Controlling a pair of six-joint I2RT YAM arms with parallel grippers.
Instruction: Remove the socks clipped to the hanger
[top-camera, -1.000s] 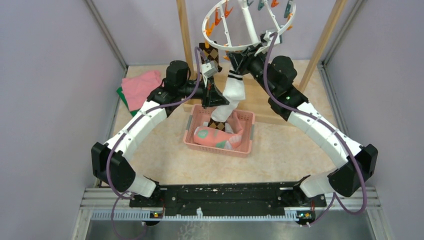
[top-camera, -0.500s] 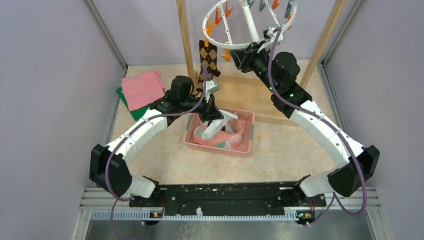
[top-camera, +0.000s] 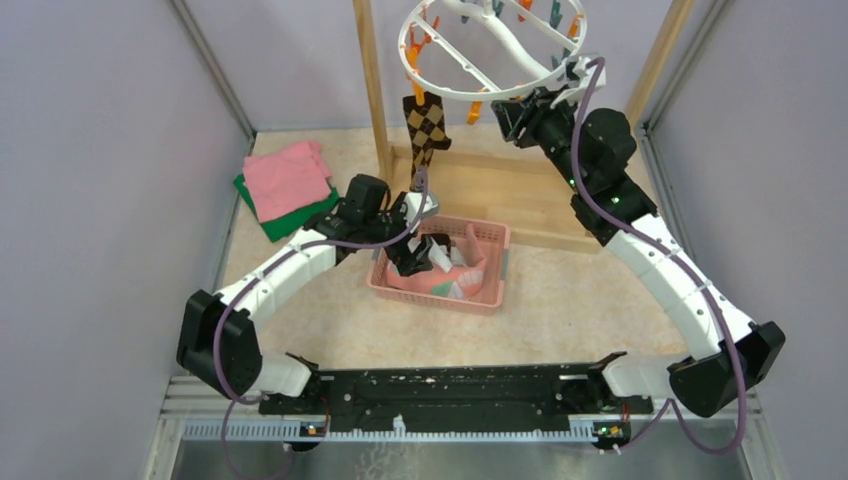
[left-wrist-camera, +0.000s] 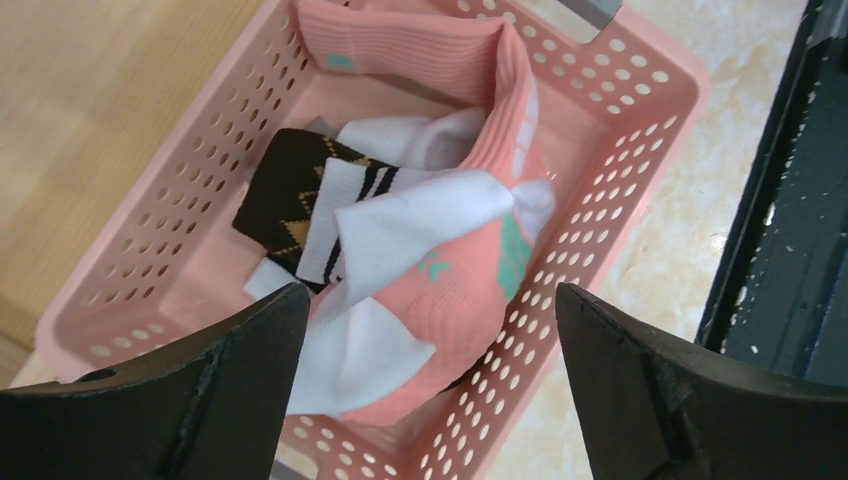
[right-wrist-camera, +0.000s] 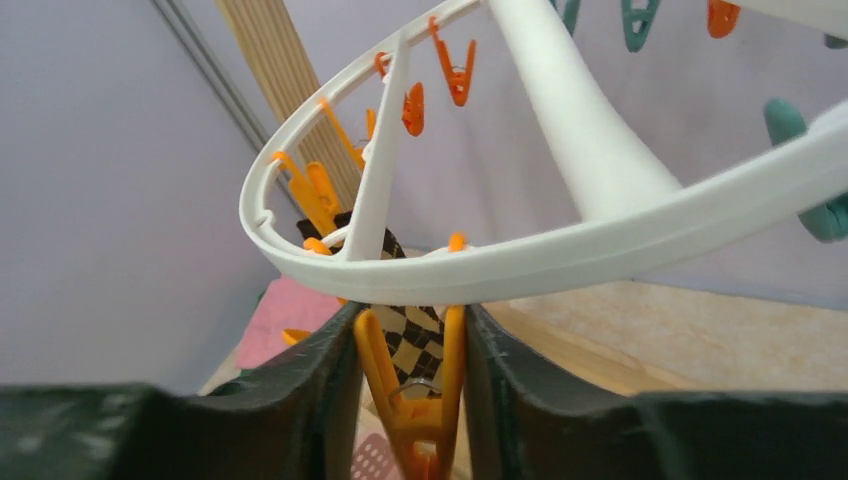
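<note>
The white ring hanger (top-camera: 470, 92) hangs at the top, with orange and teal clips. One brown-and-tan argyle sock (top-camera: 427, 125) still dangles from it. My right gripper (top-camera: 517, 112) is shut on an orange clip (right-wrist-camera: 452, 350) under the ring (right-wrist-camera: 560, 250), and that argyle sock (right-wrist-camera: 415, 345) shows behind the clip. My left gripper (left-wrist-camera: 430, 330) is open above the pink basket (left-wrist-camera: 600, 200). Loose inside lie a white sock with a striped cuff (left-wrist-camera: 420, 215), a pink sock with teal patches (left-wrist-camera: 470, 270) and an argyle sock (left-wrist-camera: 275, 195).
Two wooden posts (top-camera: 370, 80) (top-camera: 655, 60) rise from a wooden base board (top-camera: 530, 190) behind the basket (top-camera: 490, 295). Folded pink and green cloths (top-camera: 290, 180) lie at the back left. Grey walls close in both sides, and a black rail (top-camera: 440, 385) runs along the near edge.
My left gripper carried the white sock down from the hanger into the basket and opened, dropping it. The right gripper moved right with the clip, and the ring swung.
</note>
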